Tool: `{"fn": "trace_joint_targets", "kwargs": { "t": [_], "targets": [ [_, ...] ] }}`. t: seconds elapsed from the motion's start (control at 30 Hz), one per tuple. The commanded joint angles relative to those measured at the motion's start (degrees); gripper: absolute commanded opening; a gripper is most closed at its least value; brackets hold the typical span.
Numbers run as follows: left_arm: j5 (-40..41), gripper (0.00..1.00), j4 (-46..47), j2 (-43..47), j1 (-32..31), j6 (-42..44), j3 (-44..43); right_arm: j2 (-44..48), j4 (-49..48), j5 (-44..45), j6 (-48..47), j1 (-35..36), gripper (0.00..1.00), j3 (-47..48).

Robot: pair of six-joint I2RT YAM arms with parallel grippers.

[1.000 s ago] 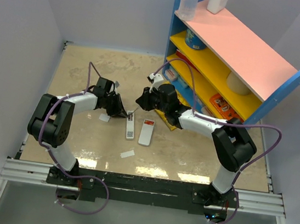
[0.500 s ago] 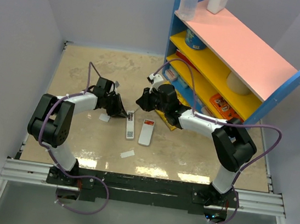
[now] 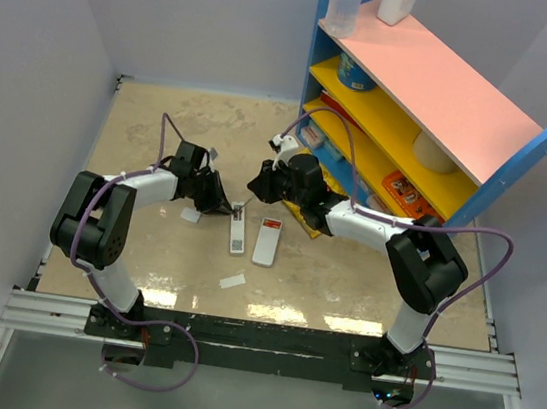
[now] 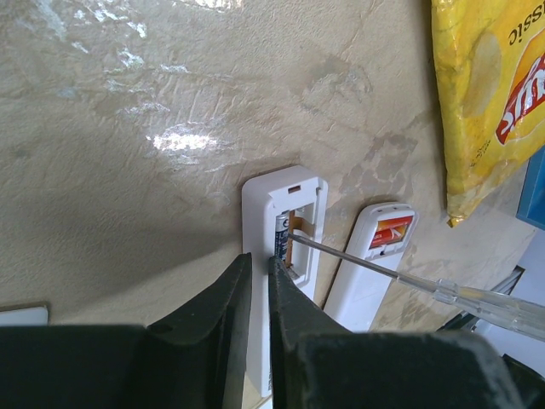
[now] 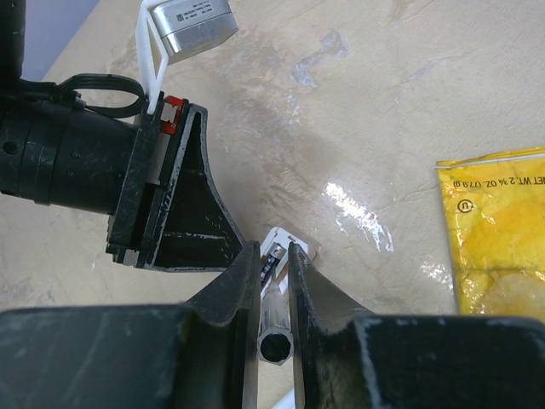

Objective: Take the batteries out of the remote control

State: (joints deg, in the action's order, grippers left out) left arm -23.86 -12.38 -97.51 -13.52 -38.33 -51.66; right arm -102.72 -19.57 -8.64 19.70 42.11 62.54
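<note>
**Marbled tabletop, tip in the battery bay**

Beige marbled table [image 3: 162, 129] lies under everything. The remote control [image 4: 258, 200] rests back-up on it between my arms, with its bay uncovered and the batteries [image 4: 283, 234] inside. My right gripper [image 5: 272, 247] is clamped on the handle of a screwdriver [image 4: 485, 300], whose tip sits in the bay against a cell. My left gripper [image 4: 260, 262] is narrowed to a slit over the remote's rim. I read that as a pinch bracing it.

If I lever hard, the thin tip could skip off the round cell and scrape the contacts. The cell could also spring out and roll toward the crisp bag [image 4: 485, 102]. If my left pinch is shallow, the remote may tip or slide into the second white handset [image 4: 366, 290] just beside it.

Only the left wrist view shows the tip inside the bay. The right wrist view hides it behind my own fingers and shows the handle end-on. The overhead view gives the arms' layout and the red cells in the second handset.
</note>
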Motion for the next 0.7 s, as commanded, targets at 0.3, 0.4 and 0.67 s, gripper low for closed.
{"fn": "trace_joint_targets", "kwargs": {
  "t": [0.3,0.4,0.67],
  "targets": [
    [-1.1,0.17,2.6,-0.8,0.2,0.0,0.8,-2.1,-1.7,0.4,-1.3,1.9,0.00,0.2],
    [-0.9,0.16,2.8,-1.1,0.2,0.1,0.8,-2.6,-1.7,0.5,-1.5,2.0,0.00,-0.4],
    [-1.7,0.01,4.7,-1.5,0.2,0.1,2.0,-3.7,-2.0,-1.2,-1.5,1.8,0.00,-2.2]
  ]
}}
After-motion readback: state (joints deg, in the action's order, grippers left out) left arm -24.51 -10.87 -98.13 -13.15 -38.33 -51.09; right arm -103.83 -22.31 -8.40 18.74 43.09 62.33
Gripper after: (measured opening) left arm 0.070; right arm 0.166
